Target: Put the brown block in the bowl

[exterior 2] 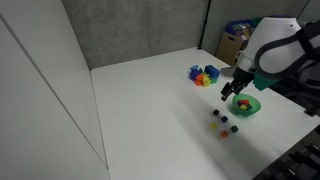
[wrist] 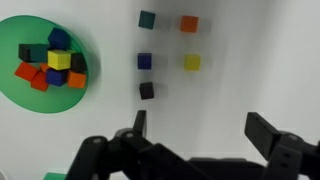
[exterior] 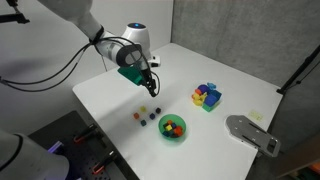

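Wrist view: brown block [wrist: 147, 90], equal-sided cube, edges square to the frame, above the empty, wide-open end effector [wrist: 200, 128].

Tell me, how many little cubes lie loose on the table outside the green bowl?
5, all in the wrist view: a teal cube, an orange cube, a blue cube, a yellow cube and the brown cube. None seems hidden.

The table [wrist: 250, 95] looks smooth, matt and white. The bowl [wrist: 20, 93], at nine o'clock in the wrist view, seems glossy green plastic, while the brown block [wrist: 147, 90] looks matt, its material unclear. The hand [wrist: 200, 128] appears dull black, plastic or metal.
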Motion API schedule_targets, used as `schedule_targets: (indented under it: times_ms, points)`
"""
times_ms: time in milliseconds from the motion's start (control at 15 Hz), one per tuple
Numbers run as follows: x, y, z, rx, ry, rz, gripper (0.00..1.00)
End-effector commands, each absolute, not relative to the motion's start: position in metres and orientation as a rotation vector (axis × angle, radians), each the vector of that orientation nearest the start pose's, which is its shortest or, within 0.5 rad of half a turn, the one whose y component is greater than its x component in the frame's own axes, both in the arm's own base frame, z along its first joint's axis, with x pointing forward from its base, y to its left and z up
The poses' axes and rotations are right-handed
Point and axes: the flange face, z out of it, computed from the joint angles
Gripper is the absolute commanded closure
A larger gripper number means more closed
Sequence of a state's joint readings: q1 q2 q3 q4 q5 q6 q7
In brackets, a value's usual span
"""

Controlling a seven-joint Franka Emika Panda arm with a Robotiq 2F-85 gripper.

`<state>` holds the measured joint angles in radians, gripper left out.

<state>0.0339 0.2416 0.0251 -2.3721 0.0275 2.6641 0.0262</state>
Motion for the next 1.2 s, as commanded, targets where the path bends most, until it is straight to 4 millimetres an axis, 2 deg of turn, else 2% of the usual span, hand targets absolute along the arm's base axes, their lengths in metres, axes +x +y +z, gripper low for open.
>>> schedule_targets:
  times_ms: [0, 333, 667, 933, 1133]
  points:
    - [0.542, 0.031, 0.194, -3.125, -0.016, -0.078, 0.0]
    - [0.567, 0.022, 0.149, -3.142, 0.009, -0.041, 0.0]
    - [0.585, 0.0, 0.114, -3.189, 0.025, -0.015, 0.0]
    - [0.592, -0.01, 0.089, -3.214, 0.022, 0.013, 0.0]
    - [0.592, -0.01, 0.072, -3.219, 0.016, 0.04, 0.0]
